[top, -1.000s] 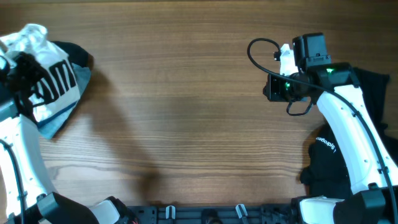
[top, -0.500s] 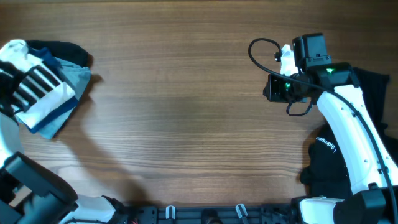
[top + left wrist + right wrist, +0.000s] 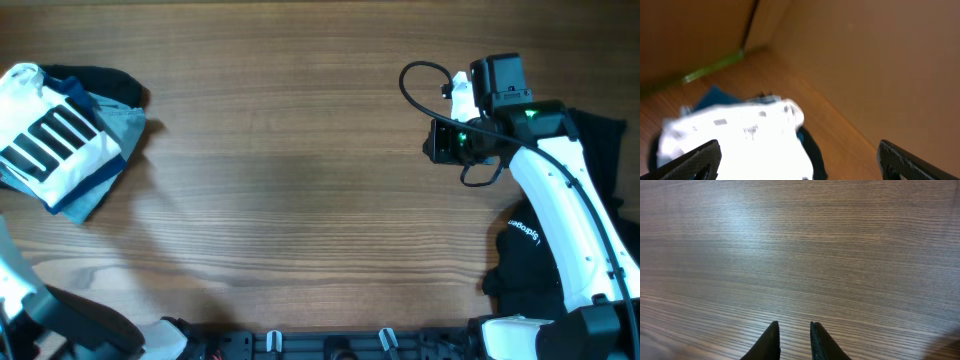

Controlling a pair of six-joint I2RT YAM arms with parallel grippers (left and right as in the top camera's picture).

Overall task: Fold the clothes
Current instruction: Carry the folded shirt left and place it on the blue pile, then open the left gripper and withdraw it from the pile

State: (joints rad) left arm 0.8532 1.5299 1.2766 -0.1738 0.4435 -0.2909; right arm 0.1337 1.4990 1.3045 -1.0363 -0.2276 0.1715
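Leftmost, item one: white T-shirt (image 3: 55, 140), black bars up, bundled on a light blue garment (image 3: 128, 125) and a black garment (image 3: 105, 78) at the 9 o'clock edge of the table (image 3: 300, 200); long axis roughly 11 to 5 o'clock.

Item two: left gripper (image 3: 800, 162), fingers spread wide, empty, out of the overhead view, left of the T-shirt; by far the nearer arm.

Item three: right gripper (image 3: 792, 340), fingers nearly together, holding nothing, over bare wood; the pile is well apart at its 9 o'clock.

Item four: black clothes (image 3: 525, 265) at 4 o'clock.
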